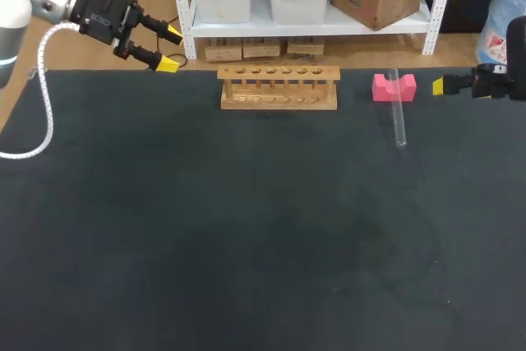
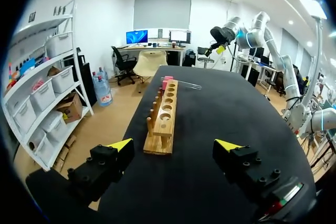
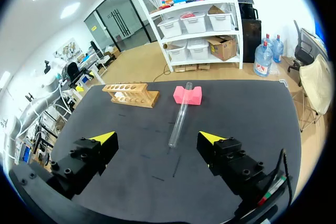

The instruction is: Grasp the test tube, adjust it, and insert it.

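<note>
Ahead of open right hand [image 3: 157, 139], test tube [image 3: 179, 115] rests on pink block [image 3: 188, 95]; left hand [image 2: 176, 145] open

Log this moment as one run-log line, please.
phase: pre-grasp | test tube: propped on pink block, untouched | wooden rack: empty | left claw: open | right claw: open, test tube ahead

Item 1: tabletop [image 1: 246, 244], one, covered edge to edge in a dark, matte black surface, with a few faint scuffs toward the middle.

Item 2: pink block [image 1: 382, 90], one, small, with a notch cut in its top. It stands upright on the tabletop near the far edge, right of centre.
</note>
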Robot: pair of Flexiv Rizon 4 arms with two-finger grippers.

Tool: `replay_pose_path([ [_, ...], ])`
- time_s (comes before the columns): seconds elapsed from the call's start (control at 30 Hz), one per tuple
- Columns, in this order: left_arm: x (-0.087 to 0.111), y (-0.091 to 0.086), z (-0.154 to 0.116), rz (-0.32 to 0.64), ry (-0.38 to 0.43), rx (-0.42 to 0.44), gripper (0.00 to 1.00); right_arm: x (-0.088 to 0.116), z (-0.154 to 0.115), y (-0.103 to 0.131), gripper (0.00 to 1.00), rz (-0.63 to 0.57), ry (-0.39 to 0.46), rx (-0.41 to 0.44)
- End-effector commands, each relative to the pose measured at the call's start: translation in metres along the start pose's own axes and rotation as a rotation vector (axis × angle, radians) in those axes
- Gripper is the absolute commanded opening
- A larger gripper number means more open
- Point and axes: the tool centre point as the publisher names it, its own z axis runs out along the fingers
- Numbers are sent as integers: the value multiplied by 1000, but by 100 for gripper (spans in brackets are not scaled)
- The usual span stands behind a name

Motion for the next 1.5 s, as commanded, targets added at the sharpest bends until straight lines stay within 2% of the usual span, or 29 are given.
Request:
replay_pose_path([
  [0.03,0,9,0,0,2,120,100,-3,5,14,100,-26,-84,240],
  [0.13,0,9,0,0,2,120,100,-8,12,19,100,-46,-146,387],
  [0.37,0,9,0,0,2,120,100,-19,30,23,100,-72,-202,584],
  [0.53,0,9,0,0,2,120,100,-25,47,18,100,-89,-168,729],
  [0.6,0,9,0,0,2,120,100,-26,55,15,100,-108,-130,788],
  [0.8,0,9,0,0,2,120,100,-24,80,5,100,-110,-69,864],
  [1.0,0,9,0,0,2,120,100,-15,104,-4,100,-83,-59,903],
  [1.2,0,9,0,0,2,120,100,-8,123,-9,100,-85,-144,919],
  [1.3,0,9,0,0,2,120,100,-5,131,-10,100,-98,-195,899],
  [1.5,0,9,0,0,2,120,100,-6,146,-17,100,-124,-212,890],
])
